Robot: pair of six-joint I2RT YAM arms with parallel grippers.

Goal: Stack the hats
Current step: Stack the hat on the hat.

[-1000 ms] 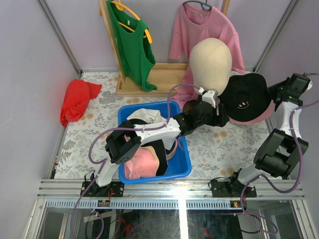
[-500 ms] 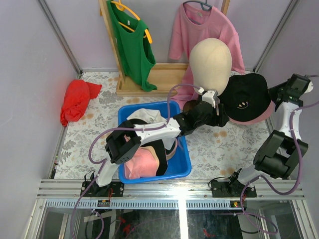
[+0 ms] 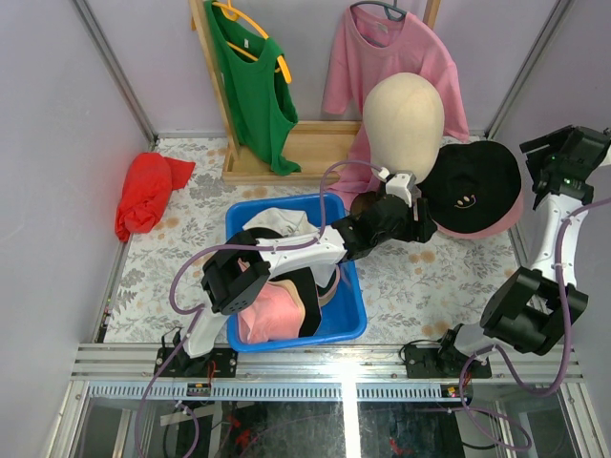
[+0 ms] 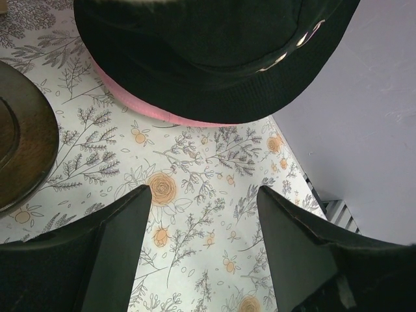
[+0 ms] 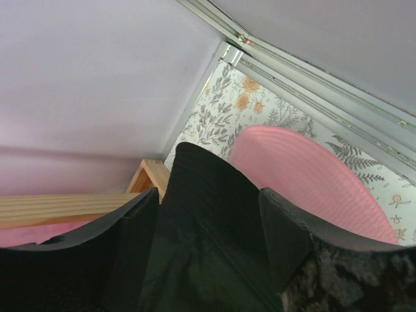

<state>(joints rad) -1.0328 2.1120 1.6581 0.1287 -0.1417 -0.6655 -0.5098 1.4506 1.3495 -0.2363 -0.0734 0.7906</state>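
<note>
A black bucket hat lies on top of a pink hat at the back right of the table. My right gripper hovers at the stack's right edge, open. In the right wrist view the black hat's brim rises between the open fingers of the gripper, with the pink hat under it. My left gripper is open by the stack's left side, over bare tablecloth; the black hat and pink hat lie just ahead. More hats sit in a blue bin: a pink one and a white one.
A cream mannequin head stands behind my left gripper, its dark base at the left of the left wrist view. A red cloth bundle lies at the far left. A wooden rack holds a green shirt and a pink shirt. The right wall is close to the stack.
My right gripper has opened, let go of the black hat and drawn up and to the right. The black hat stays on the pink one. The left arm has not moved.
</note>
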